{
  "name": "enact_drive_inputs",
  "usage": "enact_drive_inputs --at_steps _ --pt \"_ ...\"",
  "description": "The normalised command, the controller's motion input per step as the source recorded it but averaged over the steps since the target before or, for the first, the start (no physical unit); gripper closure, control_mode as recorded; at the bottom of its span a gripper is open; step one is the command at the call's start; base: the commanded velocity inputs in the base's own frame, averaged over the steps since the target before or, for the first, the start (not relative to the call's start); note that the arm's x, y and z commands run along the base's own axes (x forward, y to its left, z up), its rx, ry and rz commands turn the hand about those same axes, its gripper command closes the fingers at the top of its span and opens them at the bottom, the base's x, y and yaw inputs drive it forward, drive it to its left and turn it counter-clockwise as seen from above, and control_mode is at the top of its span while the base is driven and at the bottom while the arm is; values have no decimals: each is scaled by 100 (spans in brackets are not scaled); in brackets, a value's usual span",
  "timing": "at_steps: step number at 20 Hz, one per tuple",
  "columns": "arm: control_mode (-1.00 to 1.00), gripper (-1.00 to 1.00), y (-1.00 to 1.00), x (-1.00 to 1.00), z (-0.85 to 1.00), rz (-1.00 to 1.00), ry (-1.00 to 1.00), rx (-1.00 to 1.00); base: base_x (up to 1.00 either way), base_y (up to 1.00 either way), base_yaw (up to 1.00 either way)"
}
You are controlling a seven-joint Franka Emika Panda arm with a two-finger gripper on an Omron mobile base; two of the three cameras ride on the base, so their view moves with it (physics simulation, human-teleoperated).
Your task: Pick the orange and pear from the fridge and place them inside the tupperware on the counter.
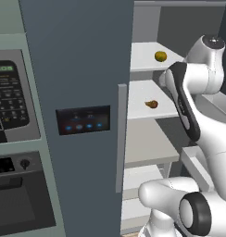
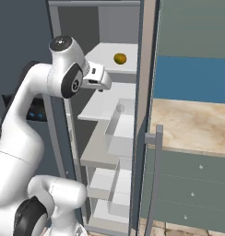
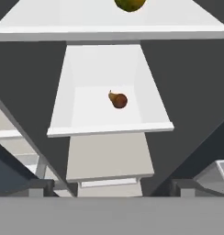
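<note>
I see the pear (image 3: 118, 99) dead centre ahead of my gripper (image 3: 112, 187), stem pointing upper left, fingers spread wide and holding nothing.

No text, brand or number could be read anywhere. Left of the fridge (image 1: 78, 69) door, the keypad panel (image 1: 10, 95) carried a small green display and rows of pale marks, all too blurred to make out. On the door itself, the small black panel (image 1: 83, 119) showed only blue lights and faint marks, none legible.
</note>
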Motion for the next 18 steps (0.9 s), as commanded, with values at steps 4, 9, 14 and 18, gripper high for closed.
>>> enact_drive_inputs --at_steps 4,9,14,18 --pt "-100 -100 -3 6 18 0 -14 -3 0 0 0" --pt "-100 -100 -1 14 22 0 -11 0 0 0 0" --pt "-100 -100 -3 25 12 0 -13 0 0 0 0" --pt "-100 -100 -12 30 13 0 -7 0 0 0 0"
